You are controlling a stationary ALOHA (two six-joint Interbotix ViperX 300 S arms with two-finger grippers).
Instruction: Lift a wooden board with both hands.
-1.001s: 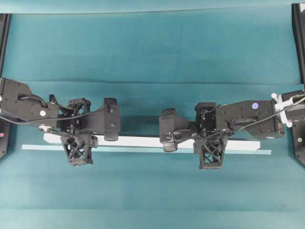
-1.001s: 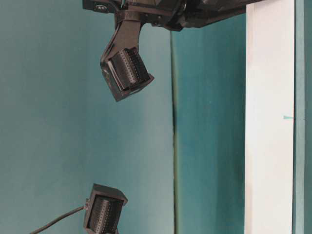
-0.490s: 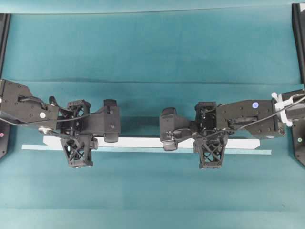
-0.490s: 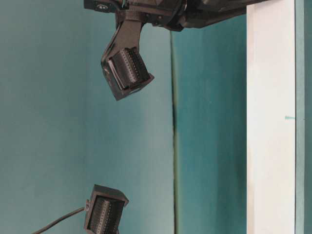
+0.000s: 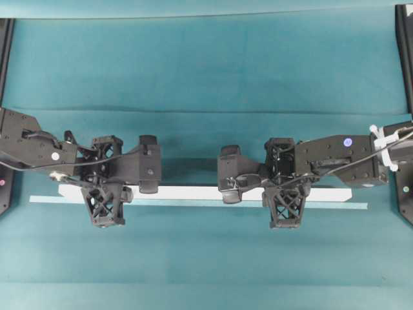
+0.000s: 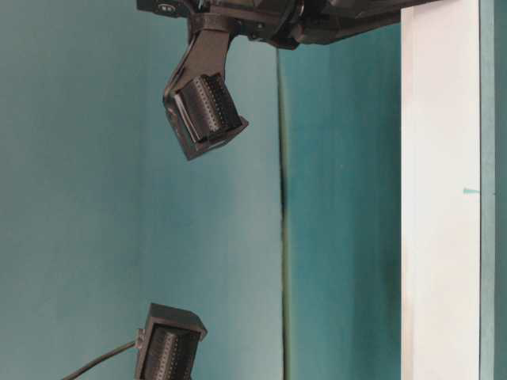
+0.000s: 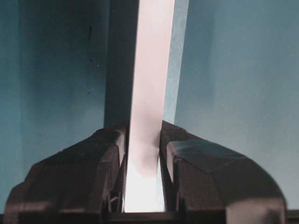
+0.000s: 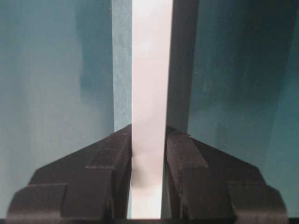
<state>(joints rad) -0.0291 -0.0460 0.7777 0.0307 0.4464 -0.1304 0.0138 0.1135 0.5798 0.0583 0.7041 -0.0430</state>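
Observation:
The wooden board [image 5: 193, 192] is a long white plank lying left to right across the teal table. A dark shadow lies on the table along its far edge. My left gripper [image 5: 106, 192] is shut on the board near its left end. My right gripper [image 5: 284, 192] is shut on it right of the middle. In the left wrist view the board [image 7: 152, 70] runs straight out between the gripper's [image 7: 142, 137] black fingers, which press both its edges. The right wrist view shows the same: the board [image 8: 150, 70] is clamped in the gripper [image 8: 148, 137]. In the table-level view the board [image 6: 440, 198] runs top to bottom at the right.
A thin pale teal strip [image 5: 193, 203] runs along the board's near edge and reaches past both ends. Black frame posts stand at the far left [image 5: 5, 45] and far right [image 5: 405, 45]. Black ribbed arm parts [image 6: 204, 111] hang in the table-level view.
Both grippers stay shut on the board. The left arm has drawn slightly left and the right arm slightly right. The board has barely shifted.

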